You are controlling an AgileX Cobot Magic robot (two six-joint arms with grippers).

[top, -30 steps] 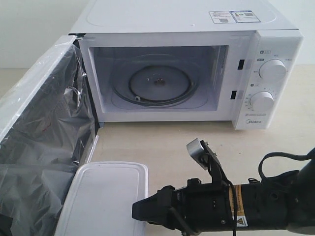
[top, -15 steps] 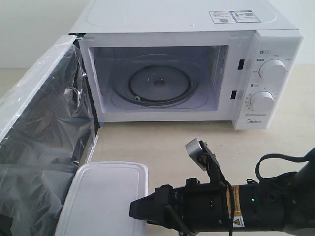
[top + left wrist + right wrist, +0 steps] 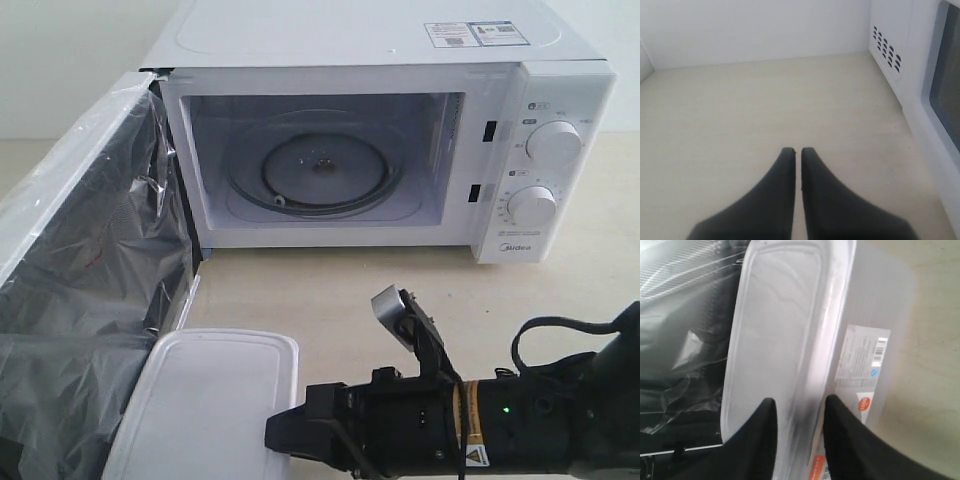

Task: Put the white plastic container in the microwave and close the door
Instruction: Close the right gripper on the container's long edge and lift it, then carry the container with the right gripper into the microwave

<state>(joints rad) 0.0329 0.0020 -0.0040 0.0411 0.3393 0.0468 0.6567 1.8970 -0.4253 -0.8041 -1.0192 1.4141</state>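
The white plastic container lies flat on the table at the front left, its lid up, beside the open door. My right gripper reaches in from the right at the box's right edge. In the right wrist view this gripper is open, one finger over the lid and the other beside the labelled side wall, with the rim between them. The microwave stands at the back, its cavity and glass turntable exposed. My left gripper is shut on nothing above bare table.
The door, covered in crinkled clear film, swings far out to the left and stands against the container's left side. Two knobs sit on the microwave's right panel. In the left wrist view, the microwave's vented side wall is close by.
My right gripper has crept a little left and lower along the container's right edge. The container's near left corner has shifted slightly left.
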